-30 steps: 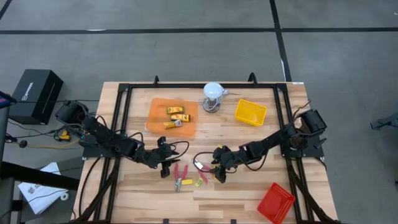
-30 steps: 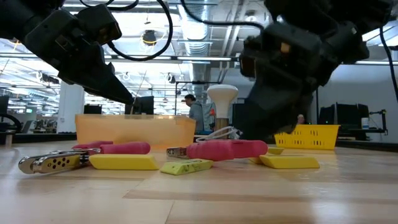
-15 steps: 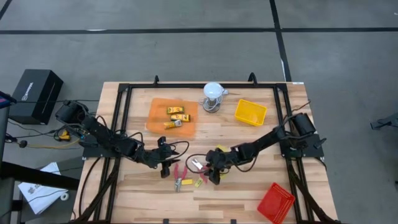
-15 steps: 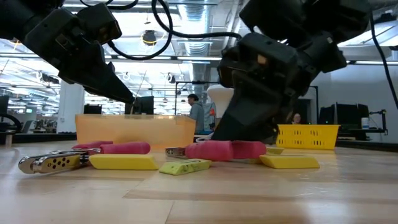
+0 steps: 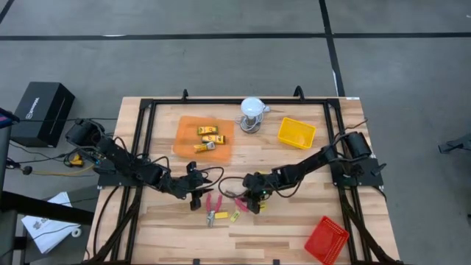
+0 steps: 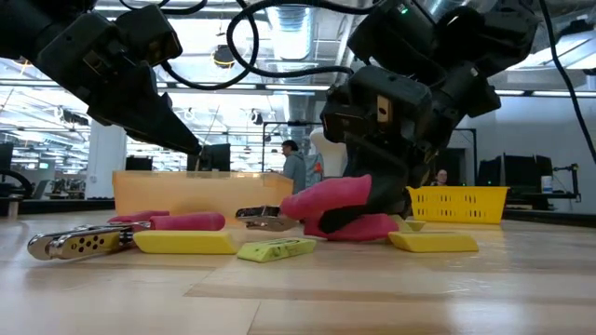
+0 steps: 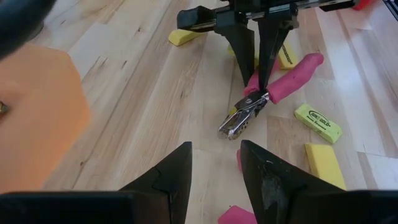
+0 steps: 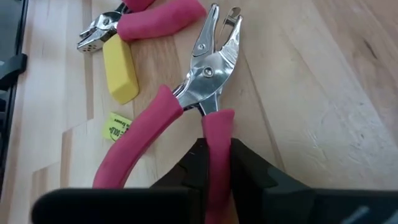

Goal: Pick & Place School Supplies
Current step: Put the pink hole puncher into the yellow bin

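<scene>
Near the table's front middle, the right gripper [image 8: 214, 163] is closed on one red handle of the punch pliers [image 8: 208, 74]; the left gripper [image 7: 214, 163] waits beside, partly open and empty.

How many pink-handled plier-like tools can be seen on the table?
2. The held tool is gripped by one handle in the right claw, tilted up off the table. The second tool lies flat near the left claw. The arms may hide more.

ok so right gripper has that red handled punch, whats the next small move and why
Probably lift it straight up a little. The right gripper is shut on one handle of the red-handled hole punch, already tilted off the table in the low view, with yellow blocks close beside it. The left gripper waits open nearby.
</scene>
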